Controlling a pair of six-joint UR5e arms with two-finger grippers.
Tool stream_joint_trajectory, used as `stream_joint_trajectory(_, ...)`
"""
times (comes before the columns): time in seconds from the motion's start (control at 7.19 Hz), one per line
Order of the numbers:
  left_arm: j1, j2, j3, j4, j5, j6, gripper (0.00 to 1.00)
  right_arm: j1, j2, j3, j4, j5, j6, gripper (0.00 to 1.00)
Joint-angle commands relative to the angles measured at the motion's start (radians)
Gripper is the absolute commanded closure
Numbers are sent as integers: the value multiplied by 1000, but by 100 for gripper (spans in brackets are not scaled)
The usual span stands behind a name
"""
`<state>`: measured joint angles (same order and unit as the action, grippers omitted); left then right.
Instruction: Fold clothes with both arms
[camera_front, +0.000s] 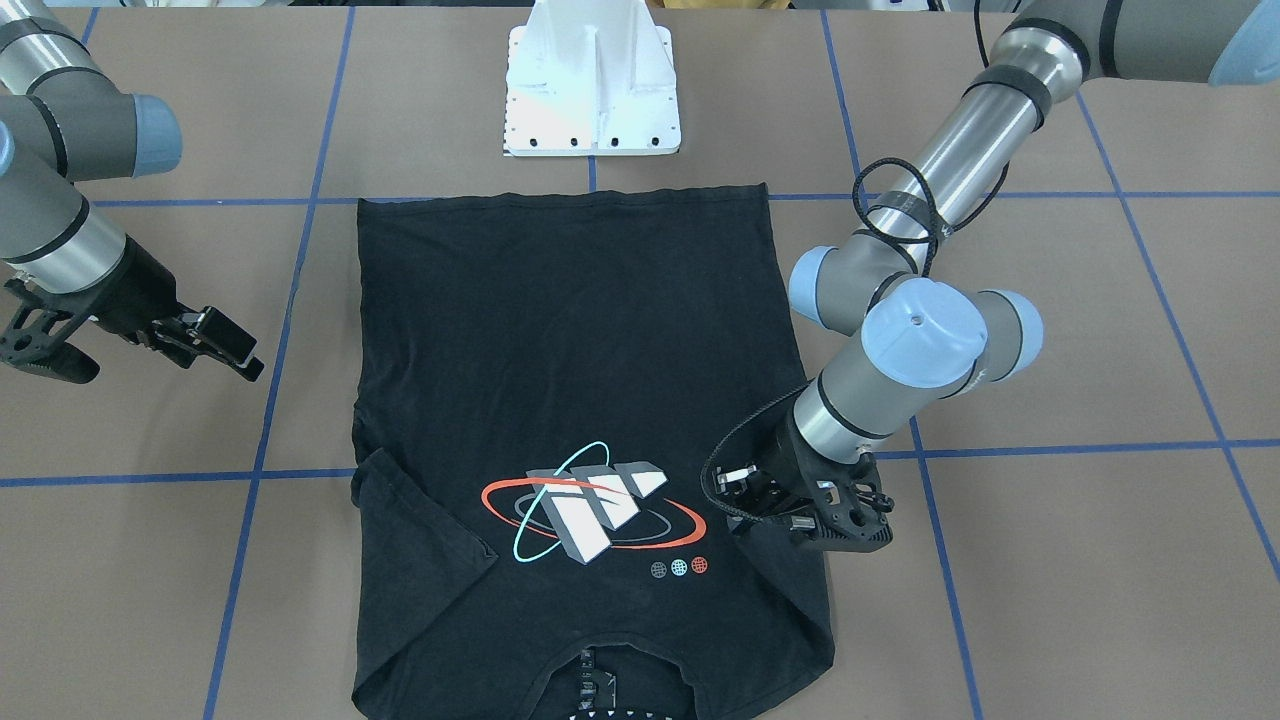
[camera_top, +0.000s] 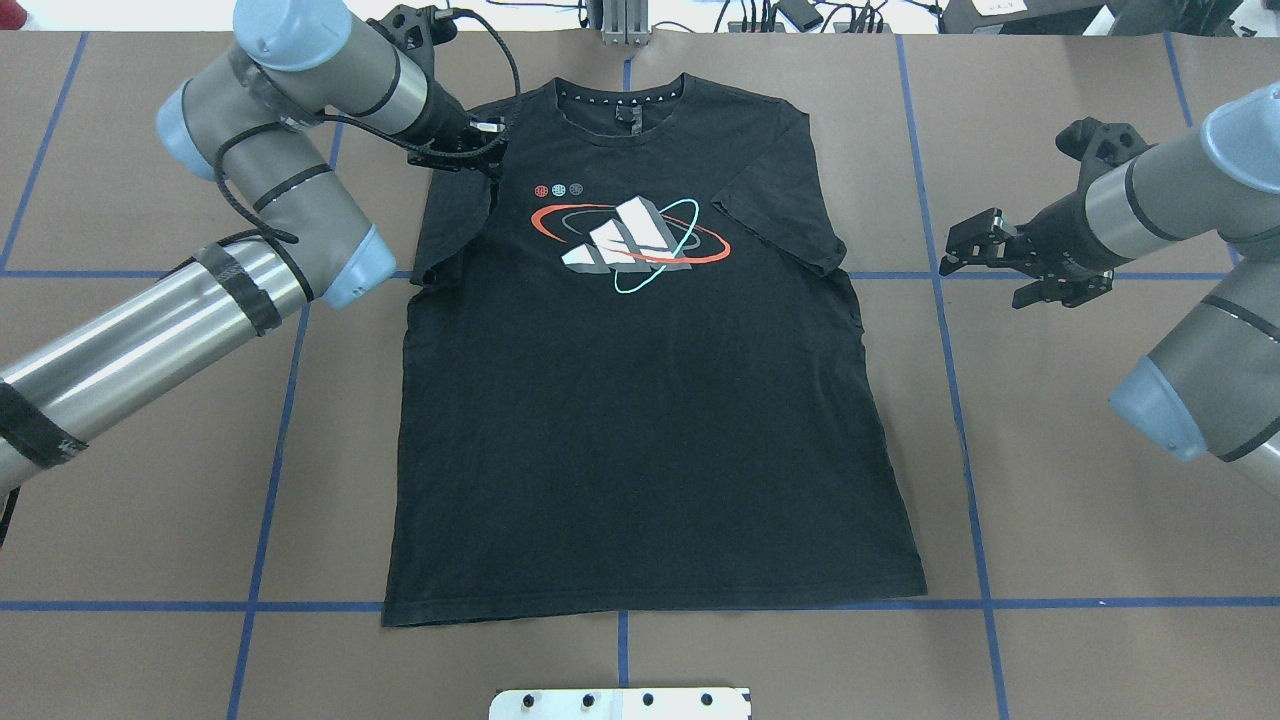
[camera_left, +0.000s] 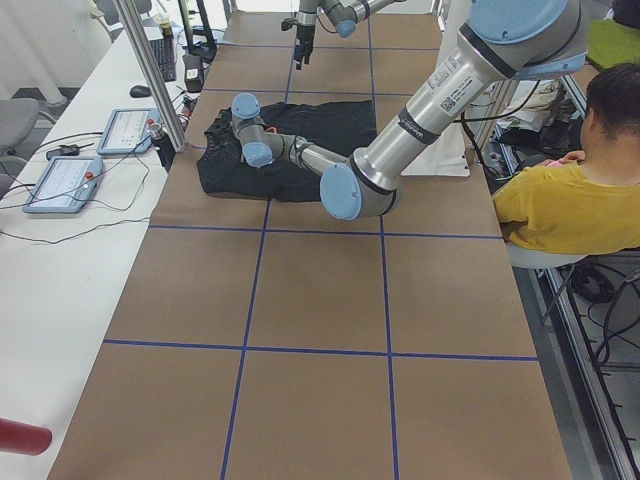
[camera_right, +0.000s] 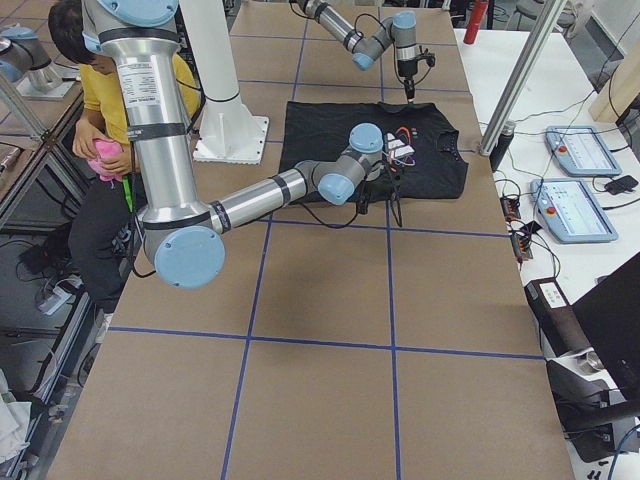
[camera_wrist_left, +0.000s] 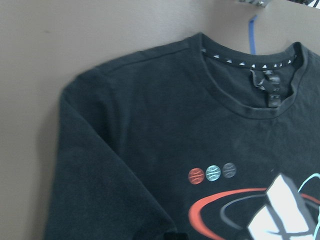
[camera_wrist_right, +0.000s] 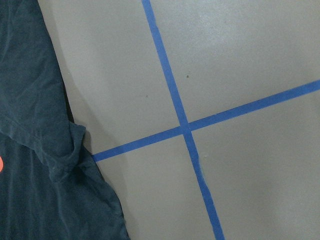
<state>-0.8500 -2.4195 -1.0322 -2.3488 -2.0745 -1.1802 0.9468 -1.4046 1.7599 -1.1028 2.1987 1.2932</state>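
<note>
One black T-shirt (camera_top: 640, 400) lies flat and face up on the brown bench (camera_top: 1100, 520). Seen from overhead, its collar (camera_top: 620, 100) is at twelve o'clock and its hem at six o'clock, close to the white pedestal (camera_front: 592, 85). The orbit-ring graphic (camera_top: 630, 235) sits on the chest, just below three small dots. At about two o'clock a short sleeve (camera_top: 790, 225) is folded inward over the shirt, its cuff a little creased.

The left hand (camera_top: 478, 148) hangs over the shirt's shoulder at about ten o'clock. Its fingers are shut and pinch the cloth, and its wrist camera looks down on the collar and shoulder seam. The fingertips touch the cloth.

The right hand (camera_top: 985, 280) is off the shirt at three o'clock, beyond the sleeve. It is spread wide and empty, above a crossing of blue tape lines (camera_wrist_right: 184, 127).

At the robot's side of the bench sits a person in a yellow top (camera_left: 570, 200).
</note>
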Motion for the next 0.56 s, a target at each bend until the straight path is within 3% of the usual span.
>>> stream_joint_trajectory(0.0, 3, -9, 49, -47, 48, -4, 100, 4, -4, -7, -8, -1, -31, 0)
stream_joint_trajectory(0.42, 5, -32, 89, -66, 70, -6, 100, 4, -4, -7, -8, -1, -31, 0)
